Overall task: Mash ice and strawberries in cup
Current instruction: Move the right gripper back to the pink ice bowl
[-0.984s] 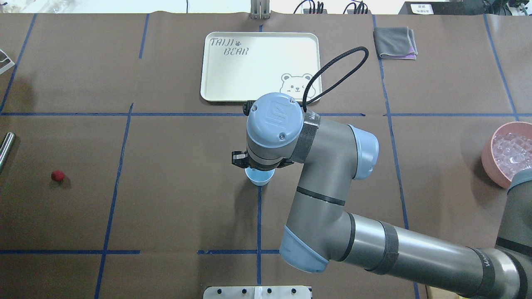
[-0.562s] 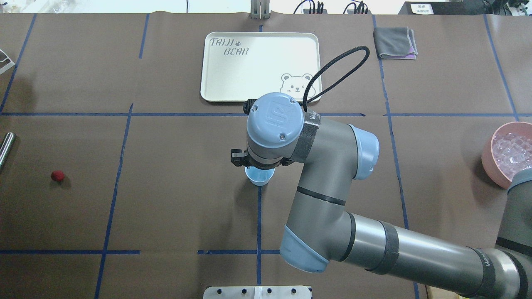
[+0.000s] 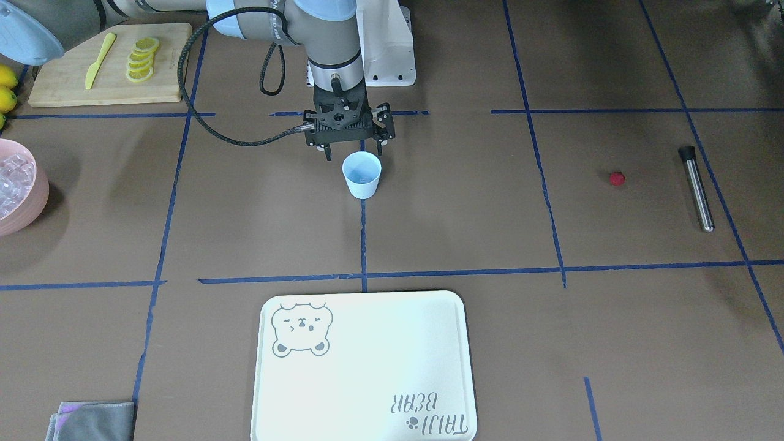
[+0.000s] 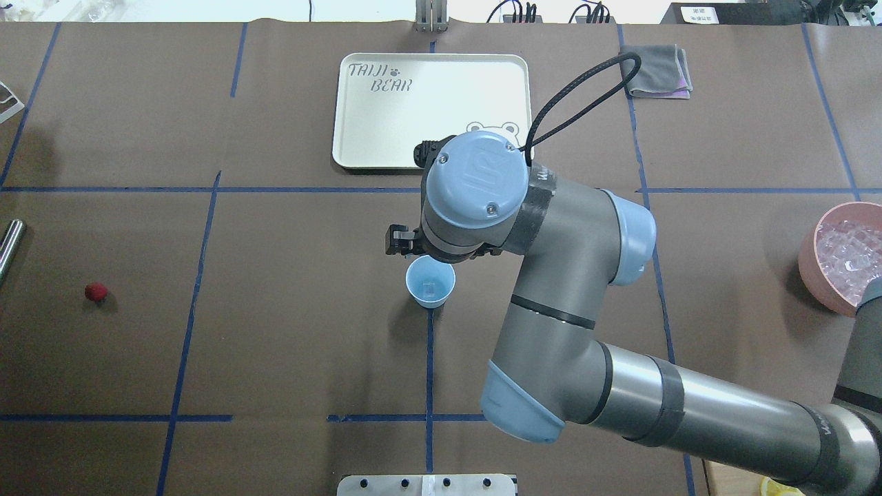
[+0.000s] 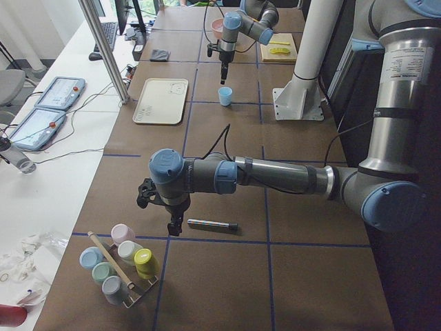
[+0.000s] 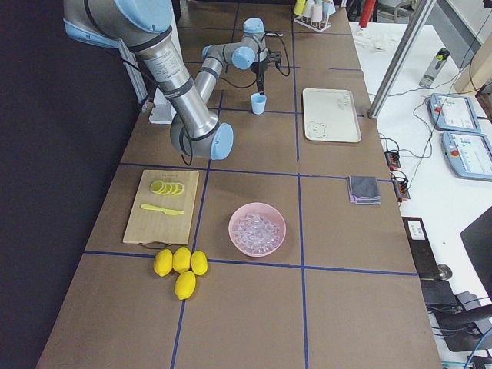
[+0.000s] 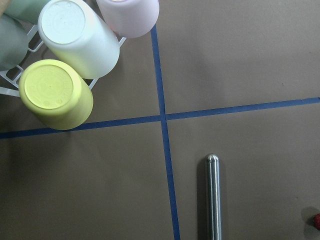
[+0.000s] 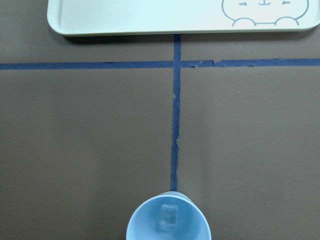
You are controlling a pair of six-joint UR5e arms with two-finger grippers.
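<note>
The pale blue cup (image 4: 430,282) stands upright at the table's middle, also seen in the front view (image 3: 361,176). One clear ice cube (image 8: 169,218) lies in its bottom. My right gripper (image 3: 354,153) hangs open and empty just above the cup, on the tray's side of it. The red strawberry (image 4: 96,291) lies alone on the paper far to the left, also seen in the front view (image 3: 617,178). More ice (image 4: 846,249) fills the pink bowl at the right edge. My left gripper (image 5: 173,227) hovers by a metal rod (image 5: 212,225); I cannot tell whether it is open.
A white bear tray (image 4: 431,110) lies beyond the cup. A grey cloth (image 4: 654,69) is at the far right. A cutting board with lemon slices (image 3: 110,61) and whole lemons (image 6: 181,265) sit near the robot's right. A rack of cups (image 7: 75,45) stands beside the rod (image 7: 213,197).
My right wrist has moved toward the tray and a little to the right, off the cup. The cup's mouth is now uncovered and an ice cube shows inside.
</note>
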